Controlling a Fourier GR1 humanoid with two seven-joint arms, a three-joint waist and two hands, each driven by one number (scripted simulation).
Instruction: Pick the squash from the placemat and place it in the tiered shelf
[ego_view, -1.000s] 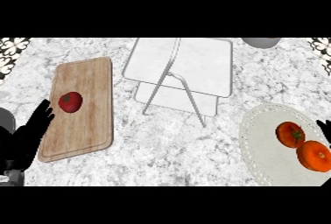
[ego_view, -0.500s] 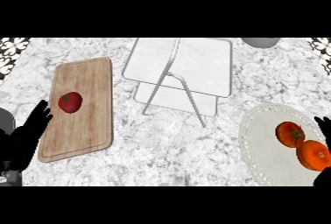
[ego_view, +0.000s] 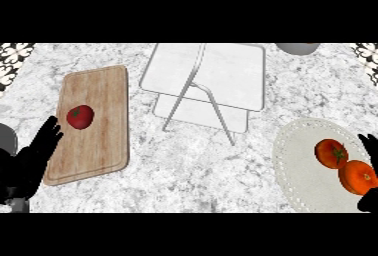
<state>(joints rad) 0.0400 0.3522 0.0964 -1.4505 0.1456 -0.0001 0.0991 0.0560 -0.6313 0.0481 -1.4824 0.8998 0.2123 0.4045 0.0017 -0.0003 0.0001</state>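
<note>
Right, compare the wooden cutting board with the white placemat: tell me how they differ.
The cutting board is brown wood and rectangular; the placemat is off-white and oval, with a dotted border. The cutting board lies at the counter's left by the left hand; the placemat lies at the right. The cutting board bears one red fruit; the placemat bears two orange ones. Both lie flat.

On my left, a tomato (ego_view: 80, 116) lies on a wooden board (ego_view: 92, 145). A grey object (ego_view: 298, 47) sits at the counter's (ego_view: 199, 170) far edge.
</note>
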